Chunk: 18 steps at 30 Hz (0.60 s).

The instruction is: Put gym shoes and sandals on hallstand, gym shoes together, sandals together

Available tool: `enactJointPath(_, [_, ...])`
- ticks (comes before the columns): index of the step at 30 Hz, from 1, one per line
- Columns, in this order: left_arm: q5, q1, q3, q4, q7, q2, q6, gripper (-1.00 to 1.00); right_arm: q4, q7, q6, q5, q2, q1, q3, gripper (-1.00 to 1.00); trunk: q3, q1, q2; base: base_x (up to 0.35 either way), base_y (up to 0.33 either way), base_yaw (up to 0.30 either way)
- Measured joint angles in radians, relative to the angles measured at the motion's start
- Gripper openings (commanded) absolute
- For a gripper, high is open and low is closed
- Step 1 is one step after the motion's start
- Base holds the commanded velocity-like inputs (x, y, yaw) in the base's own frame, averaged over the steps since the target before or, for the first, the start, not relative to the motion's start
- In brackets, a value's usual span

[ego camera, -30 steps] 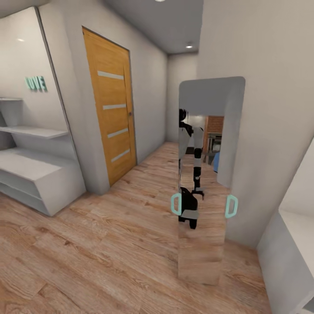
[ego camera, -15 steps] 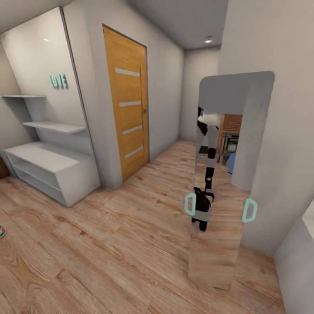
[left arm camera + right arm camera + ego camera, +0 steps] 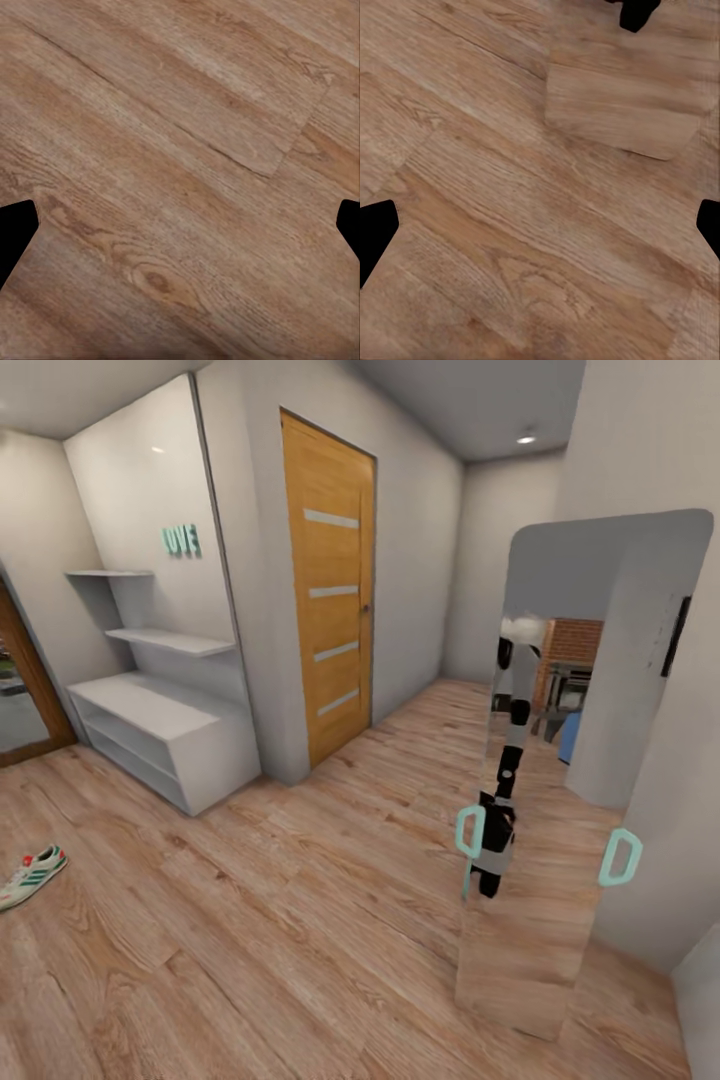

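Head view: one white gym shoe (image 3: 32,876) with green stripes and red heel lies on the floor (image 3: 280,920) at lower left, below the grey shoe rack (image 3: 165,735). Left wrist view: the left claw (image 3: 180,225) gapes wide over bare planks, holding nothing. Right wrist view: the right claw (image 3: 540,229) likewise, well apart from the shoe.

Bright, even light; soft renders, warped edges.
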Motion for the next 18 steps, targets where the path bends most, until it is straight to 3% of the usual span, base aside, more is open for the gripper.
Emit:
enactJointPath(6, [0.000,0.000,0.001,0.000,0.000,0.000,-0.001,1.00,0.001,0.000,0.000,0.000,0.000,0.000,0.001,1.00,-0.007,0.000,0.000,-0.010,0.048,0.217])
enactJointPath(18, [0.001,0.001,0.001,0.000,0.000,0.001,-0.002,1.00,0.004,0.000,0.000,0.001,0.000,0.000,0.002,1.00,-0.020,0.000,0.000,0.015,0.268,0.217])
